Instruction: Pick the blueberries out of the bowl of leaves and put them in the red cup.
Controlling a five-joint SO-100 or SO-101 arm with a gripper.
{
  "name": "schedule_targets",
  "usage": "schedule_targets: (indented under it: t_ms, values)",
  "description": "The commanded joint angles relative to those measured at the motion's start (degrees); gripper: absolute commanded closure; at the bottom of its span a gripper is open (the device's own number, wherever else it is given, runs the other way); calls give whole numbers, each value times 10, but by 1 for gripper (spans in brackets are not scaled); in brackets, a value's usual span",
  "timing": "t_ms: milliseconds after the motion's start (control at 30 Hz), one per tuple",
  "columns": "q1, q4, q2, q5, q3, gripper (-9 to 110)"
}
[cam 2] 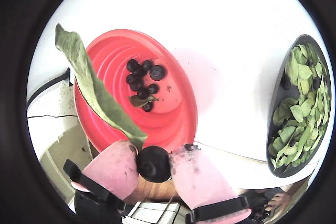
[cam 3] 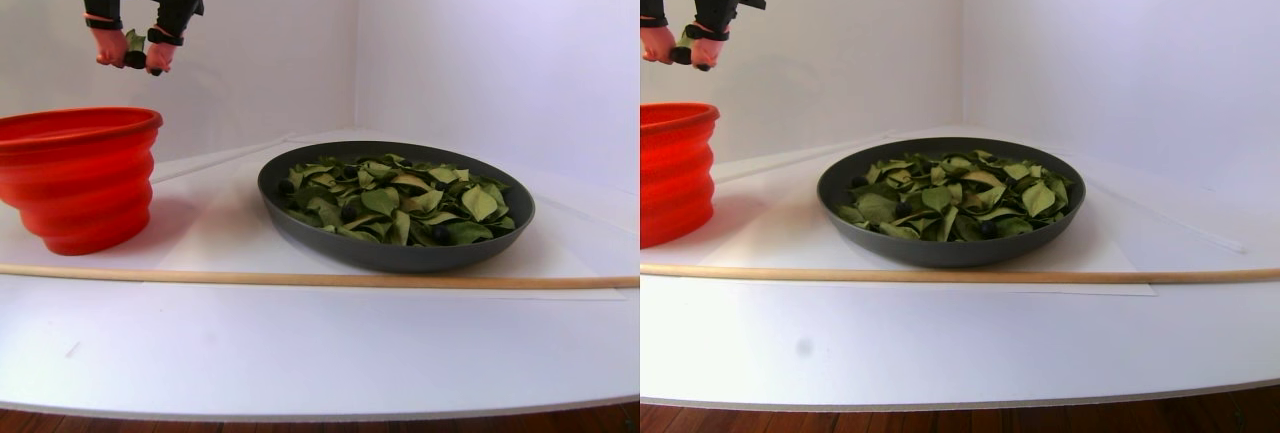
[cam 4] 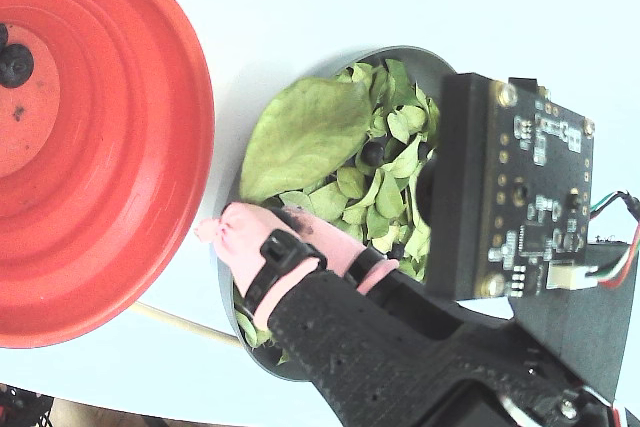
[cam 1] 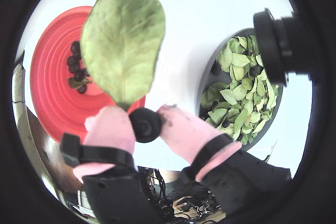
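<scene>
1. While the claw (cam 2: 154, 163) hangs high in the air, its two pink fingertips (cam 1: 107, 127) pinch a single blueberry (cam 1: 145, 124); one big leaf (cam 1: 123, 35) is caught in the same grip and sticks out past the tips.
2. Red cup (cam 2: 134, 85) sits below the claw, slightly ahead of it in both wrist views; holds a cluster of blueberries (cam 2: 142, 82) and a small stray leaf (cam 2: 142, 99) on its pale bottom.
3. Grey bowl (cam 3: 395, 243) stands off to the claw's side, apart from the cup, well below the claw; full of green leaves (cam 3: 400, 198) with a few dark berries (cam 1: 253, 70) among them.
4. Thin wooden stick (cam 3: 300, 278) lies on the white table (cam 3: 300, 353) in front of cup and bowl in the stereo pair view.
</scene>
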Motion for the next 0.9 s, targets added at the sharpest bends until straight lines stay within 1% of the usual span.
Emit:
schedule_targets:
  t_ms: [0, 400, 600, 867]
  values:
    - [-18, -13, 8, 5, -4, 92]
    - [-44, -47, -37, 38, 15, 92]
    - [-50, -58, -34, 51, 18, 84]
    - [-40, -57, -24, 54, 12, 82]
